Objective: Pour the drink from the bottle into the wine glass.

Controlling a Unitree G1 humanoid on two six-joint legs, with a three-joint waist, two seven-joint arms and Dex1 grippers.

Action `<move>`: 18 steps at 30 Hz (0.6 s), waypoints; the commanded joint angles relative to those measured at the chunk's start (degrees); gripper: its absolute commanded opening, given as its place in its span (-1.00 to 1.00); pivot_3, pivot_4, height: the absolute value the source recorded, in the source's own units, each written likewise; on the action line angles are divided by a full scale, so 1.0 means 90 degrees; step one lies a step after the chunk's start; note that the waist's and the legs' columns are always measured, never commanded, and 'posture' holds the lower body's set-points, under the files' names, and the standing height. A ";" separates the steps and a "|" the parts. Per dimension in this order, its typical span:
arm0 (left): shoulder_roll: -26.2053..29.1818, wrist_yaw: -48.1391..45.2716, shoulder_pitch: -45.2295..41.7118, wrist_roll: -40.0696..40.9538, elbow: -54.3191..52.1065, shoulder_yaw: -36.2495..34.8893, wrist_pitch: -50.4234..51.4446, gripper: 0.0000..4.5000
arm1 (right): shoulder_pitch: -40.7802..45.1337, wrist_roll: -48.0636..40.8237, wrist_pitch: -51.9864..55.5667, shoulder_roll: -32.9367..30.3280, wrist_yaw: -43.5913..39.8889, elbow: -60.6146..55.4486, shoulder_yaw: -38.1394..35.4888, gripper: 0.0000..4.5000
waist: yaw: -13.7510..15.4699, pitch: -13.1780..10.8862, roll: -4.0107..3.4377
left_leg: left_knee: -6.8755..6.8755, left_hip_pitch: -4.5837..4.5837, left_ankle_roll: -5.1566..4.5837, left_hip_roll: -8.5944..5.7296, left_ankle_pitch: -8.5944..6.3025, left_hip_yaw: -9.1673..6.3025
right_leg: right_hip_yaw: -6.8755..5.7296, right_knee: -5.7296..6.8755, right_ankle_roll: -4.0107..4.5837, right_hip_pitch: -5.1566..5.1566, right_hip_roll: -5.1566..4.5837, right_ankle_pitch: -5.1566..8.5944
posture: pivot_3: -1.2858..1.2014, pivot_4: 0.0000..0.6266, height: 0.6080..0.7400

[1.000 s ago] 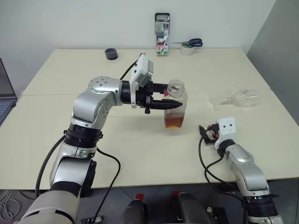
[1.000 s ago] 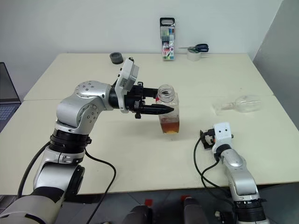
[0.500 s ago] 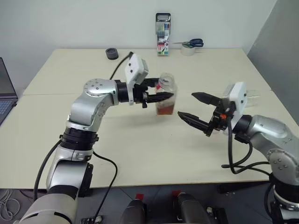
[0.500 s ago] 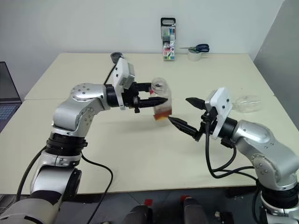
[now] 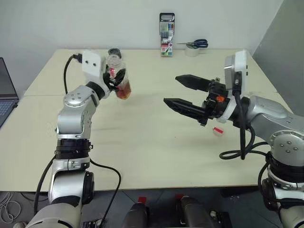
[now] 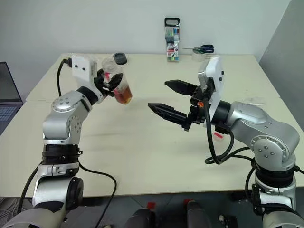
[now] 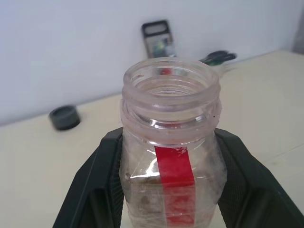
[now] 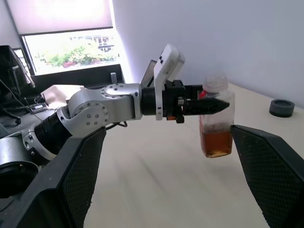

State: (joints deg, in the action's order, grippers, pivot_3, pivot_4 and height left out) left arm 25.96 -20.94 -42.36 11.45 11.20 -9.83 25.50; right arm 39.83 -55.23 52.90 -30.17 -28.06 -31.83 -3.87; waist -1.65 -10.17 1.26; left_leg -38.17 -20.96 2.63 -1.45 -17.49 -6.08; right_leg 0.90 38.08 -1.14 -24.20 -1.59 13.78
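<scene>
Clear plastic makes up the bottle (image 5: 117,76), which has no cap on and a red strip on its side. The left gripper (image 5: 114,80) holds it up in the air over the far left part of the pale worktop (image 5: 142,142), with the black fingers (image 7: 95,185) clenched on both sides of the bottle. The bottle stands almost upright. The drink (image 5: 123,91) is a brown-red pool sitting in the bottom of the bottle. The right gripper (image 5: 183,92) hangs in the air over the middle right of the worktop, well apart from the bottle. Its two long black fingers (image 5: 185,108) are spread wide with nothing between them, and they point left toward the bottle. A small red and white thing (image 5: 218,130) lies on the worktop under the right arm. At the far edge sit a dark round cap (image 7: 65,117), a pack of pens (image 5: 166,28), a pair of scissors (image 5: 195,43) and a roll of tape (image 5: 192,51). A laptop (image 5: 5,95) sits at the left side.
</scene>
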 commanded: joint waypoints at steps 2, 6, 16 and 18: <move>-0.0006 0.0327 0.0003 0.0203 0.0285 -0.0644 -0.0413 -0.05 | 0.0195 0.0091 -0.0269 0.0055 -0.0087 0.0059 0.0035 0.98 | 0.0000 0.0000 0.0001 | -0.0002 0.0000 0.0000 -0.0001 0.0000 0.0001 | 0.0000 0.0000 0.0000 0.0000 -0.0001 0.0000 | 0.03 -0.52 1.00; 0.0023 0.0268 0.0185 0.0222 0.0824 -0.0805 -0.0775 -0.05 | 0.0129 0.0355 -0.0448 0.0043 -0.0180 0.0067 0.0212 0.98 | 0.0000 0.0001 0.0001 | 0.0000 0.0001 0.0001 -0.0001 0.0000 0.0003 | 0.0001 0.0000 0.0000 -0.0001 -0.0002 0.0000 | 0.03 -0.52 1.00; 0.0156 0.0381 0.0226 -0.0022 0.1172 -0.0645 -0.1019 -0.05 | 0.0084 0.0360 -0.0436 0.0142 -0.0065 0.0085 0.0153 0.98 | 0.0000 0.0003 0.0004 | 0.0001 0.0002 0.0001 -0.0002 0.0000 0.0000 | -0.0002 0.0002 0.0000 -0.0001 -0.0007 0.0000 | 0.03 -0.52 1.00; 0.0184 0.0408 0.0229 -0.0094 0.1182 -0.0575 -0.1052 -0.05 | 0.0090 0.0350 -0.0429 0.0155 -0.0044 0.0096 0.0139 0.98 | -0.0003 0.0003 0.0004 | 0.0001 0.0003 0.0001 -0.0002 0.0000 0.0001 | 0.0000 0.0003 0.0000 -0.0001 -0.0008 0.0000 | 0.03 -0.52 1.00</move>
State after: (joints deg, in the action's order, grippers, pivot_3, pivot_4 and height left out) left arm 26.23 -18.05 -39.71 12.03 22.40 -15.24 17.18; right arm 40.07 -51.40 49.83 -28.89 -28.66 -30.09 -0.97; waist -1.68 -10.14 1.30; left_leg -38.15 -20.93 2.64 -1.47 -17.48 -6.07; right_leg 0.91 38.10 -1.14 -24.21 -1.66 13.78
